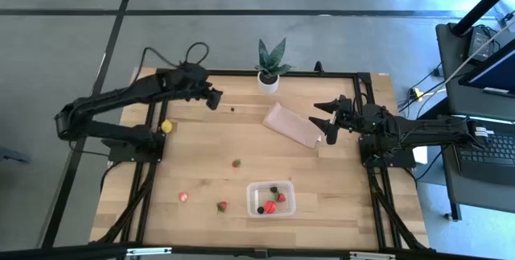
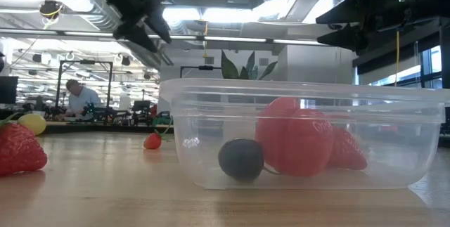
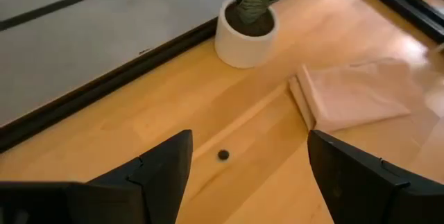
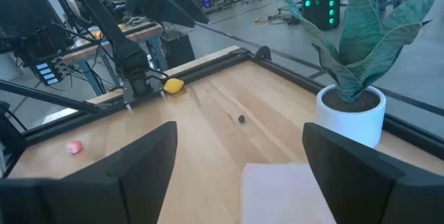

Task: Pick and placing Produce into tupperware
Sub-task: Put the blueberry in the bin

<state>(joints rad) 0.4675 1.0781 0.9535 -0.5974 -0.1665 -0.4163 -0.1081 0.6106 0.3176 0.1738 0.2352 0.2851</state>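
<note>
The clear tupperware (image 1: 251, 187) stands near the table's front edge and holds red strawberries (image 2: 295, 139) and a dark berry (image 2: 241, 159). Loose produce lies on the wood: a yellow fruit (image 1: 166, 126), a dark berry (image 1: 233, 109), and three strawberries (image 1: 236, 163) (image 1: 183, 197) (image 1: 221, 206). My left gripper (image 1: 216, 97) hangs open above the far left of the table, slanting down toward the dark berry (image 3: 223, 154), with nothing between its fingers. My right gripper (image 1: 323, 121) waits open at the right, above the table.
A green plant in a white pot (image 1: 269, 71) stands at the far edge. A flat tan sheet (image 1: 294, 125) lies just in front of my right gripper. Black rails frame the table (image 1: 201, 155). A strawberry lies on the wood between the berry and the tupperware.
</note>
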